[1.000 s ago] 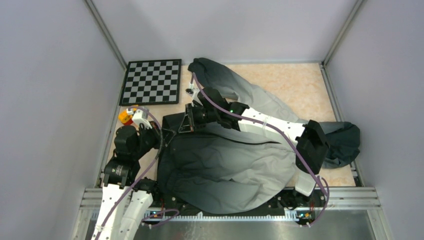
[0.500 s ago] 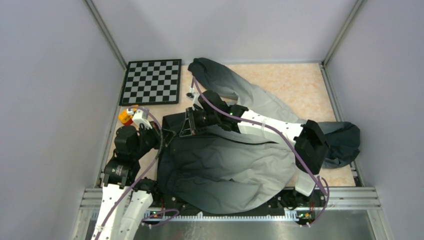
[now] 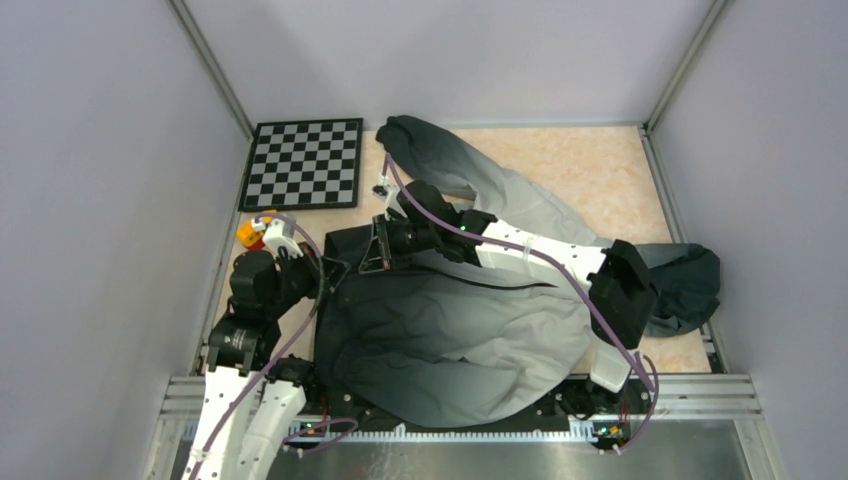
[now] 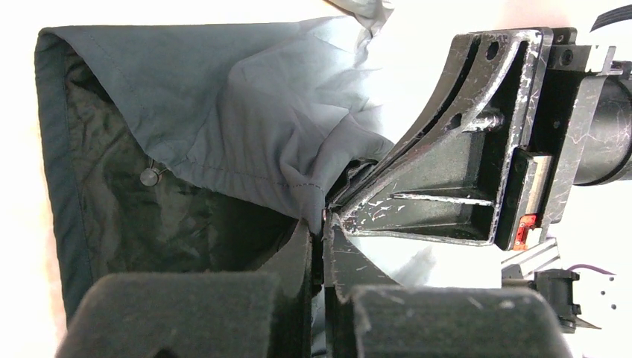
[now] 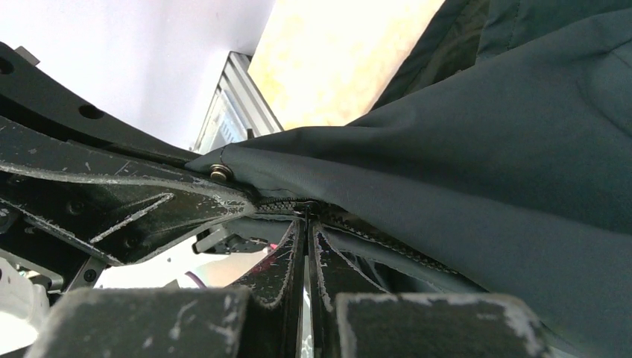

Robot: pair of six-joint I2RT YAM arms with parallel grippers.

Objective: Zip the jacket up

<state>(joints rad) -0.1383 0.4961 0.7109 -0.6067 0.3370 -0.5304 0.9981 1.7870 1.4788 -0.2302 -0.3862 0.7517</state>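
Note:
The jacket (image 3: pixel 470 330) lies spread on the table, dark charcoal at its left hem and fading to light grey. My left gripper (image 3: pixel 335 272) is shut on the hem corner of the jacket (image 4: pixel 246 112) at the far left; its fingertips (image 4: pixel 309 239) pinch the fabric edge. My right gripper (image 3: pixel 372 255) meets it tip to tip and is shut on the dark zipper (image 5: pixel 387 227) at the bottom of the jacket's front (image 5: pixel 484 134). The right gripper's black finger (image 4: pixel 447 186) fills the right of the left wrist view. The zipper's slider is hidden between the fingers.
A checkerboard (image 3: pixel 305 162) lies at the back left. A small orange object (image 3: pixel 247 232) sits by the left arm. One sleeve (image 3: pixel 480 175) reaches to the back, and the dark hood (image 3: pixel 690 285) lies at the right edge. Grey walls close in the table.
My right gripper has shifted very slightly nearer. The left arm has barely moved.

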